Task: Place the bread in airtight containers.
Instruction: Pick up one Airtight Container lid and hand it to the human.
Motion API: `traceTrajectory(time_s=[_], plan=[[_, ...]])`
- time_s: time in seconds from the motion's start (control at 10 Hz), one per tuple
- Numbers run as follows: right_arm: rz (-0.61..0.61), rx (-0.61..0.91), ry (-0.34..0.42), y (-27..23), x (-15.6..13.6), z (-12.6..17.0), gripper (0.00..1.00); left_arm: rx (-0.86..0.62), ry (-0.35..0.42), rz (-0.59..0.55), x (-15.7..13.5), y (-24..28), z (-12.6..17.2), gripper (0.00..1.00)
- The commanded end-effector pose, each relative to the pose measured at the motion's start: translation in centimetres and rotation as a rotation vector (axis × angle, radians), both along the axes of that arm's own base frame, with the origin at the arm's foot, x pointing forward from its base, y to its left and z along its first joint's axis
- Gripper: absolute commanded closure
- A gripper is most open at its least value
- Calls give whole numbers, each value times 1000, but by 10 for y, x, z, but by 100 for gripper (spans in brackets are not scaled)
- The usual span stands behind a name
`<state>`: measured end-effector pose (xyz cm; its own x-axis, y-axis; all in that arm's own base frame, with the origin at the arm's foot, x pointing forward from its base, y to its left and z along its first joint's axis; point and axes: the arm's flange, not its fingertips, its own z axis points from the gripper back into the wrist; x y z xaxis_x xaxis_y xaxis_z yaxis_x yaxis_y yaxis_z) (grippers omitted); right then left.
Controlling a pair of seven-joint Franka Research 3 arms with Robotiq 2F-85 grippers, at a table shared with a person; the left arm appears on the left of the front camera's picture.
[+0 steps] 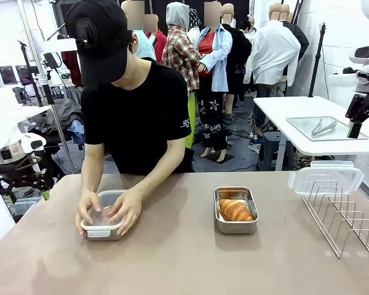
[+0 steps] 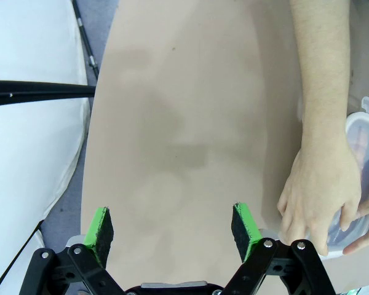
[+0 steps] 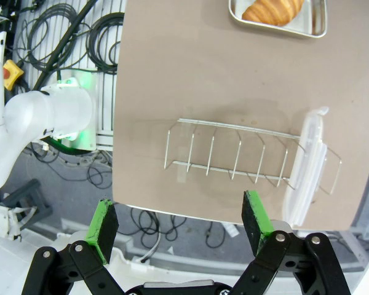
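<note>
Two tins: the person's hands (image 1: 128, 209) appear to be sealing the lower-left tin (image 1: 102, 233), while the centre-right tin (image 1: 236, 228), croissant (image 1: 235, 210) inside, probably needs the spare lid (image 1: 328, 180) at right fitted next; left claw (image 2: 172, 231) and right claw (image 3: 181, 222) stand open, empty.

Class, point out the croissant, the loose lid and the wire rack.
croissant (image 1: 235, 210), front view, middle of its crust.
loose lid (image 1: 329, 174), front view, its clear top panel.
wire rack (image 3: 236, 157), right wrist view, a middle divider wire.
</note>
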<state>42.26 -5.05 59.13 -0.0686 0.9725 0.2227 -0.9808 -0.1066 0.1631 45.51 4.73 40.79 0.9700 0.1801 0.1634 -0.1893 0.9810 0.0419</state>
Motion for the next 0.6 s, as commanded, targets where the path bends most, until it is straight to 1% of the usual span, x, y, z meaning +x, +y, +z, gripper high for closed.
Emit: traceTrajectory(time_s=[0.0,0.5], plan=[[-13,-6,15,1,2,2,0,-2,-2,0,-2,1,1,0],[-13,-6,15,1,2,2,0,-2,-2,0,-2,1,1,0]])
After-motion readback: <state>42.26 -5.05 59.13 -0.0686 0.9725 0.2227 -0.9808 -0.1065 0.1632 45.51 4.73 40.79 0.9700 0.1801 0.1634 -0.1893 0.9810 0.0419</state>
